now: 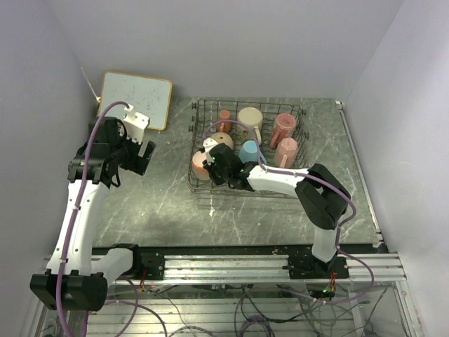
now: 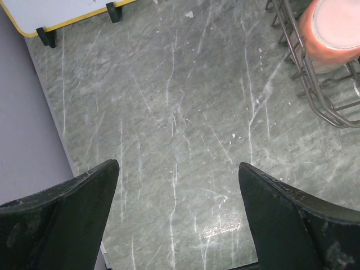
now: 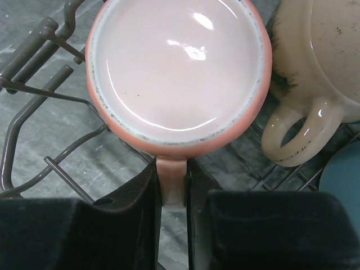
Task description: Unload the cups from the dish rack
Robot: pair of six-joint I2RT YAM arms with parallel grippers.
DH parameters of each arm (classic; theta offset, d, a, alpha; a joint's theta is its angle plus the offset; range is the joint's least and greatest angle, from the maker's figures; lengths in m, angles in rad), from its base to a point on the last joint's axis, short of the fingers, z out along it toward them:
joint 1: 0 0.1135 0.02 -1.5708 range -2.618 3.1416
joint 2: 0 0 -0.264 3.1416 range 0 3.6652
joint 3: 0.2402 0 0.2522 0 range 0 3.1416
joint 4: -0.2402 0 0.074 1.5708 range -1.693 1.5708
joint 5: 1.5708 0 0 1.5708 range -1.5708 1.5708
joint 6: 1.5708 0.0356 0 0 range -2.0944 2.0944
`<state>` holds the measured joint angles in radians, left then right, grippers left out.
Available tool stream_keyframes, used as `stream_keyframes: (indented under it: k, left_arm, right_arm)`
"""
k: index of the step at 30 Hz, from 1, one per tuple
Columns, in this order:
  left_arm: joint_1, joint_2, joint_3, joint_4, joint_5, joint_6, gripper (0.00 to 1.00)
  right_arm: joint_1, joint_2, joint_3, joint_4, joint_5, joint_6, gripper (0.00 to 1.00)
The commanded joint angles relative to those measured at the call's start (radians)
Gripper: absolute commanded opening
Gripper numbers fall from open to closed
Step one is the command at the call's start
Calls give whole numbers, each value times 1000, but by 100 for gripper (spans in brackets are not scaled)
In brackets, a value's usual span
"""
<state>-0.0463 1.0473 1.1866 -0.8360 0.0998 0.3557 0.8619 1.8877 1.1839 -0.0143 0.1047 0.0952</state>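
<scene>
Pale lavender walls enclose the grey-green marbled tabletop (image 1: 161, 203) on which I operate. At far centre stands the large dark metal wire dish rack (image 1: 273, 192), with the cups inside it among the tines. At far left a yellow-framed whiteboard (image 1: 137, 98) leans against the wall. My left arm hangs over bare table between whiteboard and rack; the left gripper (image 2: 179, 174) has its jaws spread wide and holds nothing. My right arm reaches into the rack's near-left corner, where the right gripper (image 3: 171, 174) is closed narrowly on the handle (image 3: 170, 183) of a salmon-pink glazed ceramic mug (image 3: 177, 67). This mug sits upturned, base uppermost, within the rack. Just beside it on its right is a cream ceramic mug (image 3: 320, 50), its looped handle towards my wrist camera. A light-blue mug (image 3: 343, 169) shows at the lower right edge.
</scene>
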Motion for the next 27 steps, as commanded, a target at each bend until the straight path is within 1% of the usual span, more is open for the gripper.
stream_keyframes:
  k: [1, 3, 8, 11, 12, 15, 18, 20, 23, 27]
  left_arm:
    - [8, -33, 7, 16, 50, -4, 99]
    - [9, -54, -19, 48, 75, 0, 100]
    - [8, -89, -70, 120, 139, 6, 99]
    - [9, -116, -101, 175, 135, 4, 99]
    - [9, -124, -116, 195, 132, 8, 99]
    - [8, -141, -146, 213, 180, 42, 99]
    - [9, -160, -166, 224, 255, 69, 99]
    - [8, -184, -185, 240, 303, 92, 99]
    - [8, -226, -203, 279, 326, 86, 99]
    - [9, -242, -160, 188, 422, 201, 99]
  right_arm:
    - [6, -33, 71, -41, 66, 10, 4]
    - [7, -48, 104, -62, 64, 2, 0]
    - [6, -103, 208, -125, 44, 26, 0]
    - [5, -138, 259, -145, 17, 61, 0]
    - [3, -143, 280, -160, 5, 74, 0]
    - [-11, -144, 357, -225, -58, 135, 0]
    - [-18, -162, 395, -246, -167, 215, 0]
    - [-25, -189, 394, -223, -236, 288, 0]
    - [-51, -216, 369, -161, -391, 423, 0]
    - [-86, -249, 301, -66, -573, 597, 0]
